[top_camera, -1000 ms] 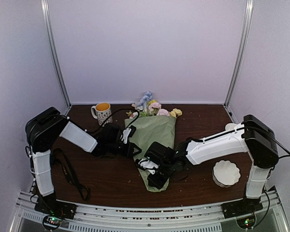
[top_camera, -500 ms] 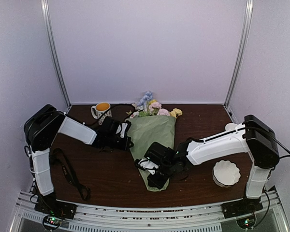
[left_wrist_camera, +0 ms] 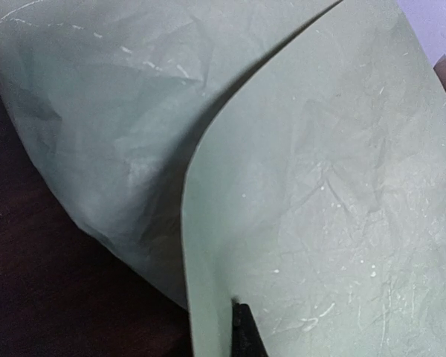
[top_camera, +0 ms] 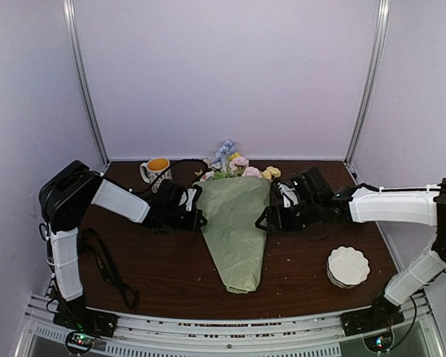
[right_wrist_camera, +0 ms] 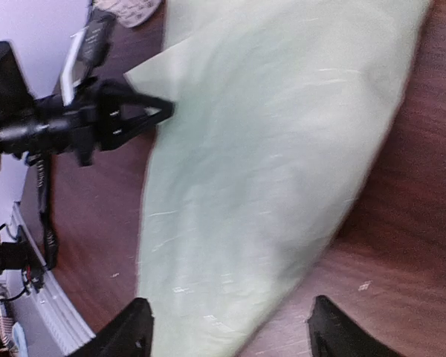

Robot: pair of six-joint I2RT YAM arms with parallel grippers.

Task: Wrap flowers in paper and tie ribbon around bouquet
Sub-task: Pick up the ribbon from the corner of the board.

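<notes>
Two grippers flanked bouquet (top_camera: 234,223): left gripper (top_camera: 198,219) closed, pinching paper (left_wrist_camera: 320,186) edge, fingers mostly hidden behind flap; right gripper (right_wrist_camera: 230,316) spread wide, empty, cone just ahead of jaws. Flowers' (top_camera: 234,165) stems hidden inside.

The dark table (top_camera: 312,245) carries the bouquet (top_camera: 234,223) between the left gripper (top_camera: 200,220) and the right gripper (top_camera: 262,222). A mug (top_camera: 157,172) stands beyond the left one, a white dish (top_camera: 348,265) lies nearer than the right one, and the ribbon (top_camera: 104,268) lies nearer than the left.
</notes>
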